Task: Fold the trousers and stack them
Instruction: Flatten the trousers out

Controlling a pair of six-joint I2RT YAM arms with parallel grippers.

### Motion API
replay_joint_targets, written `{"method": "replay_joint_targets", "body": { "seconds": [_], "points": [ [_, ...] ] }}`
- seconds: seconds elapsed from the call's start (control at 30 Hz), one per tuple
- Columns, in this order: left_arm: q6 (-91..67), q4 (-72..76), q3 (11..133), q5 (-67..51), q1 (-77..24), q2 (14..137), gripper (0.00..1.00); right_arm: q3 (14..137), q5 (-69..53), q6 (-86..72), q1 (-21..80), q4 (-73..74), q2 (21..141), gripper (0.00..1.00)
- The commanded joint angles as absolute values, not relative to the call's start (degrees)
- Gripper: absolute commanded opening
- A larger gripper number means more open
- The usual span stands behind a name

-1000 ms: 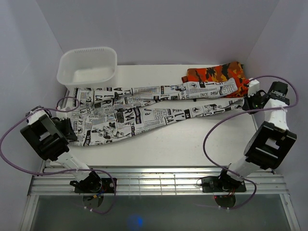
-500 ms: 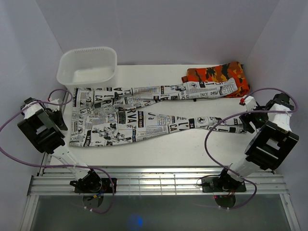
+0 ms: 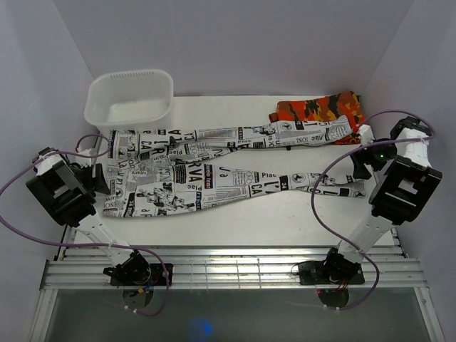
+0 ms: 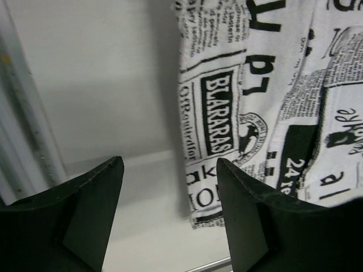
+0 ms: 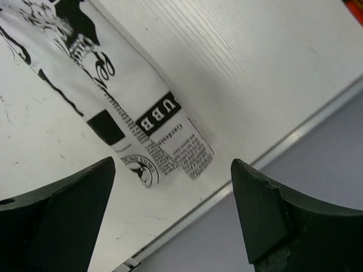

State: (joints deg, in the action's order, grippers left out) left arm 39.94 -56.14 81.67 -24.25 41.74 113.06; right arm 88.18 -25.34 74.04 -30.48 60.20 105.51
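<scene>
Spread left to right on the desk [image 3: 285, 214]: trousers [image 3: 214, 171] (waist left, hems right). Behind the waist, a tub [image 3: 128, 115]; behind the hems, a folded garment [image 3: 313, 110], partly under the far leg.

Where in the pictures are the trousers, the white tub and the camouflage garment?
trousers [image 3: 235, 178], top view, middle of the near leg
white tub [image 3: 132, 114], top view, its front wall
camouflage garment [image 3: 317, 108], top view, its middle

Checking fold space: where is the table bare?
Bare: the near strip between the trousers and the front edge of the table, and the far strip between basin and camouflage garment. Crowded: far right, where a leg overlaps that garment.
</scene>
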Motion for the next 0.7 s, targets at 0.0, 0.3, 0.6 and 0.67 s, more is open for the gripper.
{"method": "replay_joint_targets", "body": {
  "seconds": [0.0,0.3,0.6,0.67],
  "points": [
    [42.2,-59.9,80.3,-29.4,41.8,109.1,0.78,86.2,-23.4,74.3,-26.7,58.8,107.7,0.88],
    [42.5,-64.8,78.6,-35.2,41.4,106.1,0.81,77.3,-17.2,84.2,-21.9,49.1,104.7,0.83],
    [42.9,-63.7,75.2,-34.5,41.1,106.2,0.82,71.8,-10.5,86.8,-19.5,38.9,105.1,0.57],
    [42.8,-63.0,74.0,-33.5,40.8,105.7,0.82,71.8,-10.3,86.1,-19.5,36.3,104.6,0.45]
  ]
}}
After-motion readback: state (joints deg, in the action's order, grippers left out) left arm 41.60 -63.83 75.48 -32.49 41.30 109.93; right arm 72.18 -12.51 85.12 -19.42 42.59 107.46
